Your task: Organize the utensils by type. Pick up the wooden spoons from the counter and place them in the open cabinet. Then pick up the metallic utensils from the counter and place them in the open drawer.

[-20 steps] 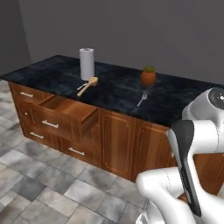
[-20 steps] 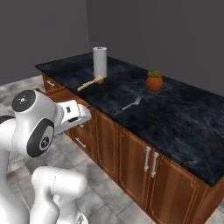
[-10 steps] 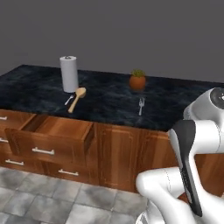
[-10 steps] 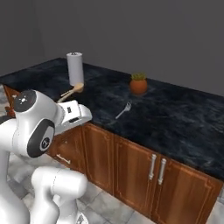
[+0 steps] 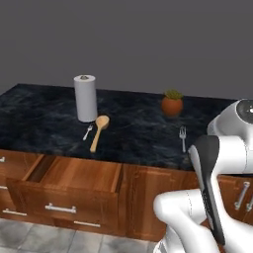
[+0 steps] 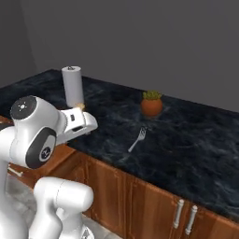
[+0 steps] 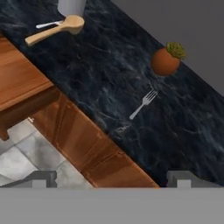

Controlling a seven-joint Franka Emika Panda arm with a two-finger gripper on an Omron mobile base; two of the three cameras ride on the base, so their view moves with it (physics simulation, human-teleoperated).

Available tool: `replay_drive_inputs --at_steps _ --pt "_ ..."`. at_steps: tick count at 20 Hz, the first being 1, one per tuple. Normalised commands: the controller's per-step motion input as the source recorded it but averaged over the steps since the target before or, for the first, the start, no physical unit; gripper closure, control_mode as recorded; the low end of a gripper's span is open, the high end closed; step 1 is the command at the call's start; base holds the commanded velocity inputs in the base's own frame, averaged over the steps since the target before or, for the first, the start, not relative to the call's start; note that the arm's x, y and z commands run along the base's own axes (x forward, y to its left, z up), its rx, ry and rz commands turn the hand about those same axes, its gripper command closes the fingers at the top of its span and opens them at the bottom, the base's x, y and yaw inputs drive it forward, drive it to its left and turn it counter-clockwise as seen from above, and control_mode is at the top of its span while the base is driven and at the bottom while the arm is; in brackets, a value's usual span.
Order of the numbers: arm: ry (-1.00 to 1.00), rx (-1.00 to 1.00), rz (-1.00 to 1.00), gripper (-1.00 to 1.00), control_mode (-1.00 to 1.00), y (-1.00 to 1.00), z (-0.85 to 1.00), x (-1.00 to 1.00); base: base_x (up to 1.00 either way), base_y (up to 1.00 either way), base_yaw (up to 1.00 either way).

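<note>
Hand view: fork [image 7: 143, 104] beside plant pot [image 7: 165, 61].

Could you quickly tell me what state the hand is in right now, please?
Hand: open and empty, hanging over the counter edge, with the nearer fork ahead of it and untouched.

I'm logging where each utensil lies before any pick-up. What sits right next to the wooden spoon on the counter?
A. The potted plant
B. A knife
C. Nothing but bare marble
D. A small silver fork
D: a small silver fork lies just beside the wooden spoon in front of the paper towel roll, while the potted plant stands far off near the other fork.
</note>
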Motion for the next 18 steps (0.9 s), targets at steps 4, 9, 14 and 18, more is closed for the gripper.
replay_drive_inputs --at_steps 4,9,14,18 --pt "0.00 0.00 0.00 -1.00 1.00 0.00 0.00 0.00 0.77 0.12 0.21" --pt "0.00 0.00 0.00 -1.00 1.00 0.00 0.00 0.00 0.69 0.11 0.19" --pt "0.00 0.00 0.00 -1.00 1.00 0.00 0.00 0.00 0.69 0.28 0.01" --pt "0.00 0.00 0.00 -1.00 1.00 0.00 0.00 0.00 0.42 0.29 0.00"
